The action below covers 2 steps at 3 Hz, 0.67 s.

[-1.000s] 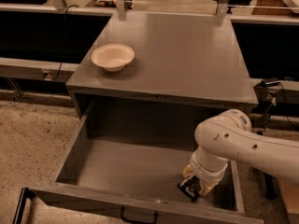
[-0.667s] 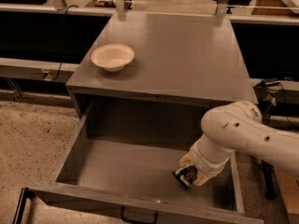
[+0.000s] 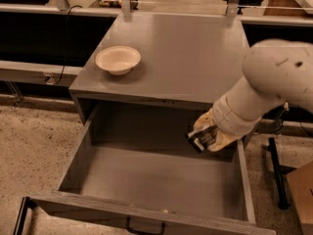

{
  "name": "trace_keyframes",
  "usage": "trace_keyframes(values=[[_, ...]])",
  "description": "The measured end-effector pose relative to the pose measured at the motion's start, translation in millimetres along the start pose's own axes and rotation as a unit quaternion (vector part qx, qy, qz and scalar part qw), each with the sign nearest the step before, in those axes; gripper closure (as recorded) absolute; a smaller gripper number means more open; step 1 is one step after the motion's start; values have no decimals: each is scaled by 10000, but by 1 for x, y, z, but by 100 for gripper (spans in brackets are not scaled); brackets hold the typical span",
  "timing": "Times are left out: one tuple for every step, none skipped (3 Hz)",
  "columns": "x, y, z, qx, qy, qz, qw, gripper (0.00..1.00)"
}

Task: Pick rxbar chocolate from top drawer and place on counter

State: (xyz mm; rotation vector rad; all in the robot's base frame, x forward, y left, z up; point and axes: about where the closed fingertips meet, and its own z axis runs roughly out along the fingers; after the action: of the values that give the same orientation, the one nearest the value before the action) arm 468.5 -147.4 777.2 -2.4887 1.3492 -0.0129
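My gripper (image 3: 204,137) hangs over the right rear part of the open top drawer (image 3: 156,180), just below the counter's front edge. It is shut on the rxbar chocolate (image 3: 198,140), a small black bar with white markings held clear of the drawer floor. The white arm reaches in from the upper right. The counter (image 3: 186,58) is the flat grey top of the cabinet behind and above the gripper. The drawer's inside is plain grey, and its dark handle (image 3: 145,227) shows on the front panel at the bottom.
A cream round bowl (image 3: 118,59) stands on the counter's left side. Speckled floor (image 3: 34,146) lies to the left. A dark stand (image 3: 276,170) and a brown box corner (image 3: 301,195) are at the right. Black shelving runs behind the counter.
The gripper has risen from the drawer floor with the bar and moved up toward the counter's front edge. The arm is higher and larger in view.
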Motion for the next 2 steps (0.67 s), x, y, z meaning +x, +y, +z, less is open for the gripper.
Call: trace_keyframes(values=[[16, -37, -50, -145, 210, -49, 9997, 100], [36, -83, -75, -237, 535, 96, 9982, 100]])
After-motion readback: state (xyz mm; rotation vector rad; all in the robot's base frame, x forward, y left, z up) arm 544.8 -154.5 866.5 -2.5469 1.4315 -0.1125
